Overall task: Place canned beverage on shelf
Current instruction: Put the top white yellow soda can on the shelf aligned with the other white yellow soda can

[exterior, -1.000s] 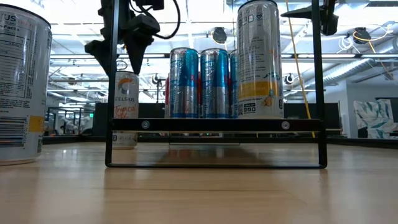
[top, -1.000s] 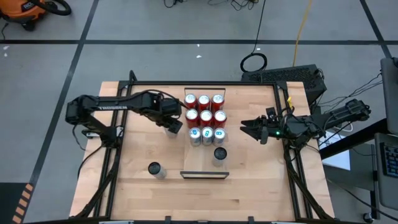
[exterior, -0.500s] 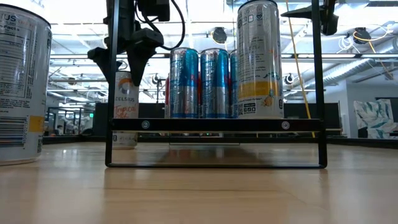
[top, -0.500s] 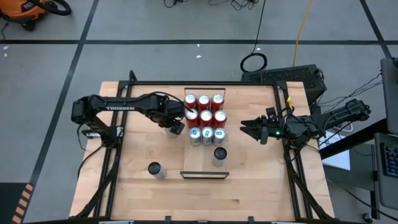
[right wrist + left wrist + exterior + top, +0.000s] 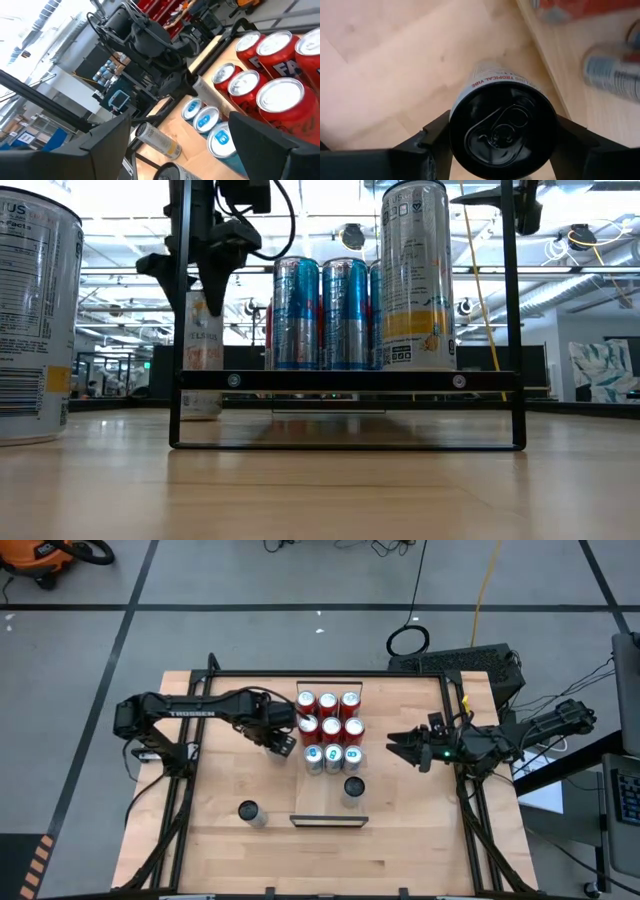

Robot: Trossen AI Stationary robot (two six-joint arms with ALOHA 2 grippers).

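A white can (image 5: 502,127) with a black top stands upright on the tabletop, just left of the shelf (image 5: 329,808). My left gripper (image 5: 283,745) is over it, pointing down, its fingers closed on the can's upper end (image 5: 203,305). The shelf is a narrow light-wood board that holds several red cans (image 5: 328,712), three blue-topped cans (image 5: 332,756) and one tall black-topped can (image 5: 352,787). My right gripper (image 5: 393,747) hangs open and level to the right of the shelf, with nothing between its fingers. My left gripper pinches the white can between its two fingers at the top of the side wall, just under the rim (image 5: 451,131), on two opposite sides. The fingers (image 5: 570,137) come from above, pointing down. The can stays upright, its base on the table.
Another black-topped can (image 5: 250,812) stands alone on the table near the front left. A low lip (image 5: 327,821) closes the shelf's near end. Black rails (image 5: 470,820) frame the table. The near part of the shelf, left of the tall can, is bare wood.
My left gripper has sunk a little over the white can and its fingers have closed in against the can's upper sides. The can has stayed where it stood. My right arm has kept still.
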